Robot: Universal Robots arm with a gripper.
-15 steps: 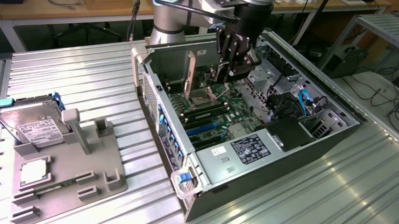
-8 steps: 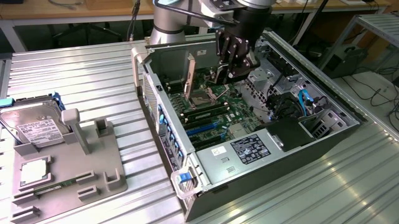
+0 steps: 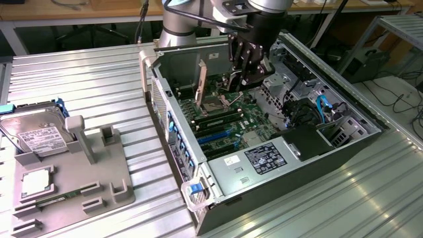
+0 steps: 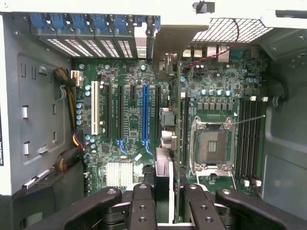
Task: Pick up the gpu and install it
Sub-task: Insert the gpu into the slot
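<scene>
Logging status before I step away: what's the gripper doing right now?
The gripper is closed on the gpu, inside the computer case.

Just ahead of my gripper [image 4: 170, 188] I see the card [image 4: 164, 175] edge-on only; its far end blurs against the case wall [image 4: 168, 33], and it hides the slot beneath.

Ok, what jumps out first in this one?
An open computer case lies on its side in the middle of the ribbed metal table, with its motherboard exposed. The arm's gripper reaches down into the case, over the board. On the exterior view's left, a grey tray carries a silver hard drive.
</scene>
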